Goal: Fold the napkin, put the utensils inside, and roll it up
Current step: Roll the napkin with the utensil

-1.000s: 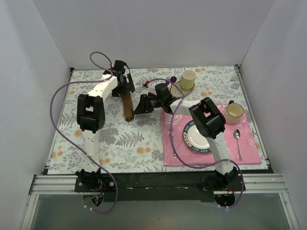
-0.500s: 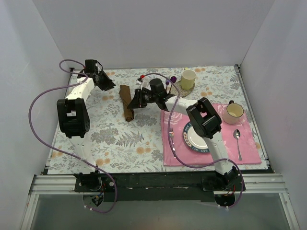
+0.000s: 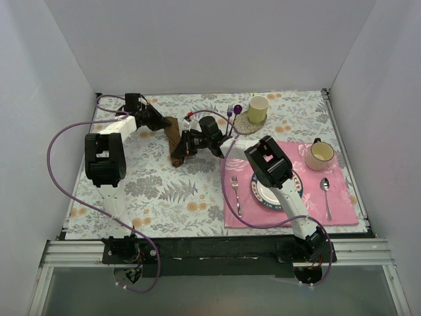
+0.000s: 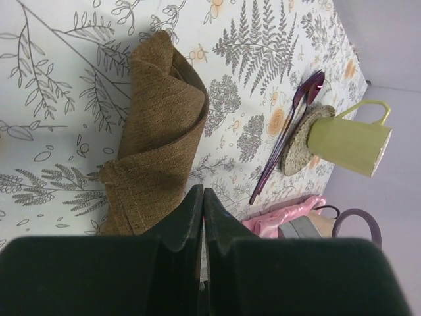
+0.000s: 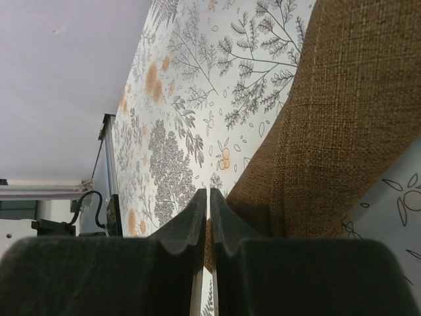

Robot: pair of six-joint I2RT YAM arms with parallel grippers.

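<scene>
Left wrist: left gripper closed empty, right gripper closed beside the soft napkin; I'd pinch its loose edge.

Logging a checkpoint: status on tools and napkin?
Left tool shut, empty. Right tool shut at napkin edge. Napkin loosely rolled. Fork outside it, on mat.

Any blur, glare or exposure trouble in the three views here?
Top external: sharp and evenly lit, soft shadows only, no glare. Left wrist: the rolled dark brown cloth napkin is crisp, weave visible; the left end effector is nearly black, its detail lost. Right wrist: the napkin's weave is sharp; the right end effector is equally dark.
</scene>
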